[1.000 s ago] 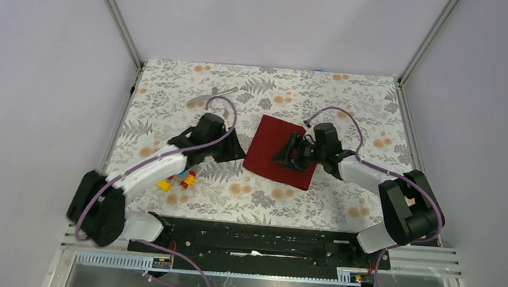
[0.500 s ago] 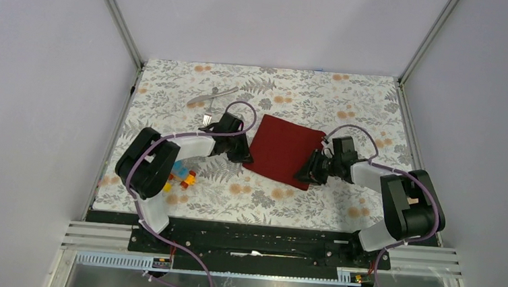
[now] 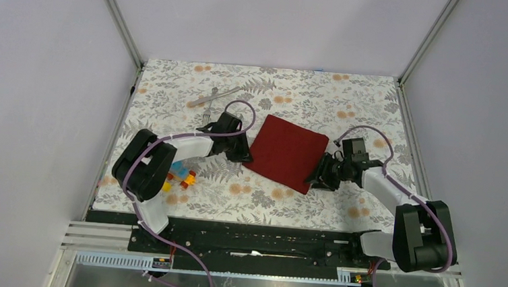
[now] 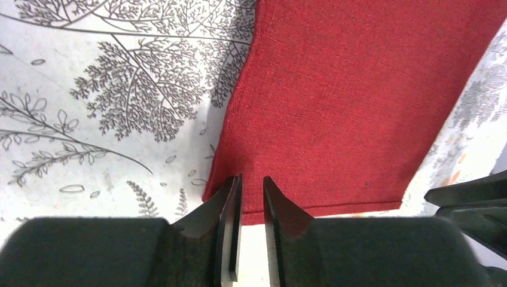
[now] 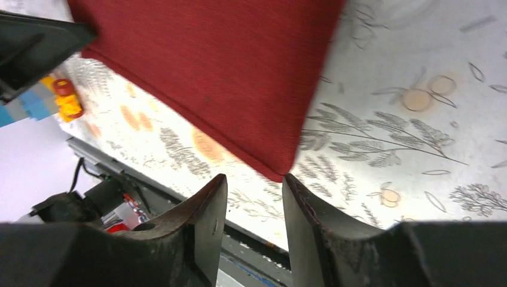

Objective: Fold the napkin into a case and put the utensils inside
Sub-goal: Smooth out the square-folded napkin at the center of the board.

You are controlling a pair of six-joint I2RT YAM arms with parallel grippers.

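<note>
Zero grip yet: left gripper point(image 4: 252, 196) narrowly parted at the edge of the napkin point(image 3: 286, 152), right gripper point(image 5: 254, 192) wider at its corner; it lies flat on the table point(image 3: 174, 84). Limp cloth (probably sags), so pinch corners.

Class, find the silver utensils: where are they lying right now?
In the top external view, the utensils lie far left on the table, just beyond the left end effector and left of the napkin.

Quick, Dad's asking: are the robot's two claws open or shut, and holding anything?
Left gripper: open just a crack at the dark red square cloth napkin's edge, holding nothing.
Right gripper: open, napkin corner just ahead, holding nothing.
</note>
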